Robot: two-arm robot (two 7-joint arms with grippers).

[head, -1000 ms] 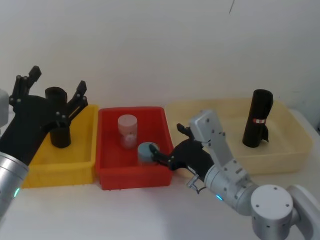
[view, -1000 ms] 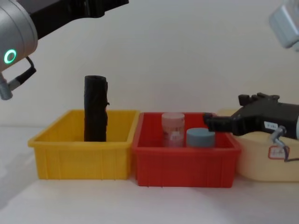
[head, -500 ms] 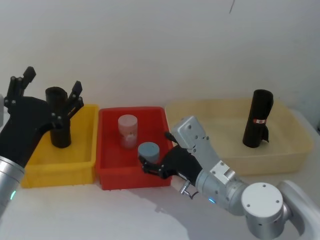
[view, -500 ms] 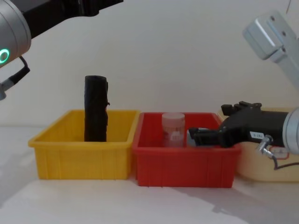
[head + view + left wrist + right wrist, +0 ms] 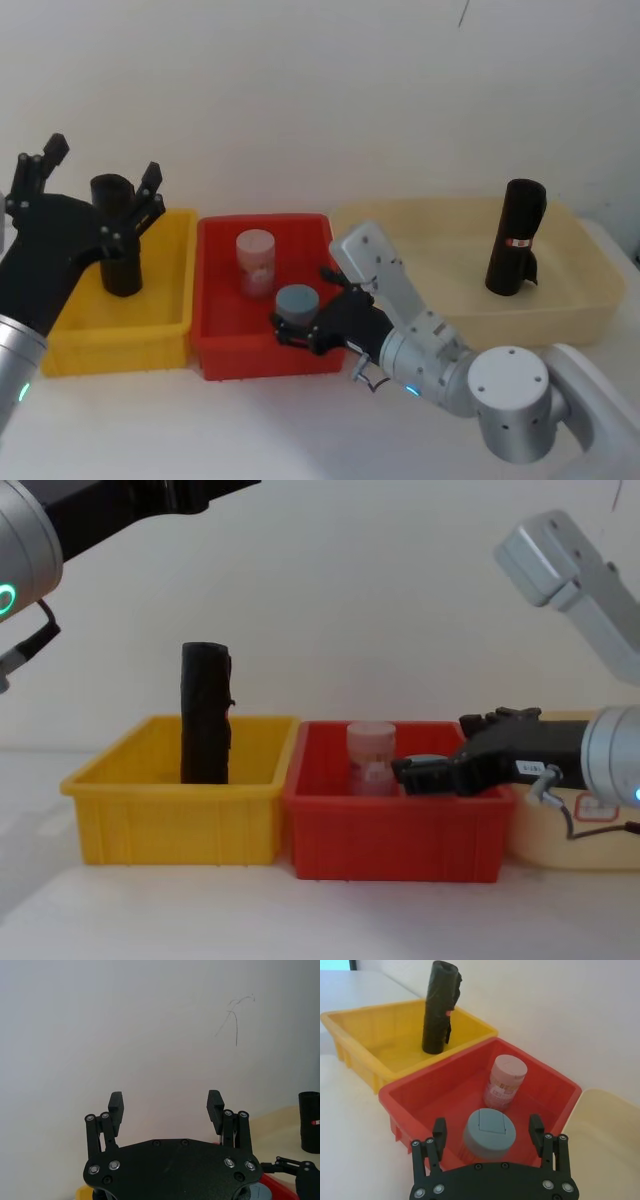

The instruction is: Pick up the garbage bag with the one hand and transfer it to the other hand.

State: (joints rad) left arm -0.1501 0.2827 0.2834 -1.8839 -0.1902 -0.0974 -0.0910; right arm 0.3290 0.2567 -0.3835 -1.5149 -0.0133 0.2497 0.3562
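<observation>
Head view | garbage bag (image 5: 516, 238) upright in cream bin (image 5: 585, 300), perhaps tilted | left hand (image 5: 92, 190) released | right hand (image 5: 300, 328) released

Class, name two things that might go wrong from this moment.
The right gripper, jaws open, sits at the grey-lidded jar in the red bin and may knock it. The left gripper is held high in front of the black roll in the yellow bin; the labelled roll stands in the cream tray: a mix-up seems possible.

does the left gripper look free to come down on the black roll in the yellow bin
Probably yes: the left gripper is open high in front of the black roll, which stands upright in the yellow bin with nothing over it.
</observation>
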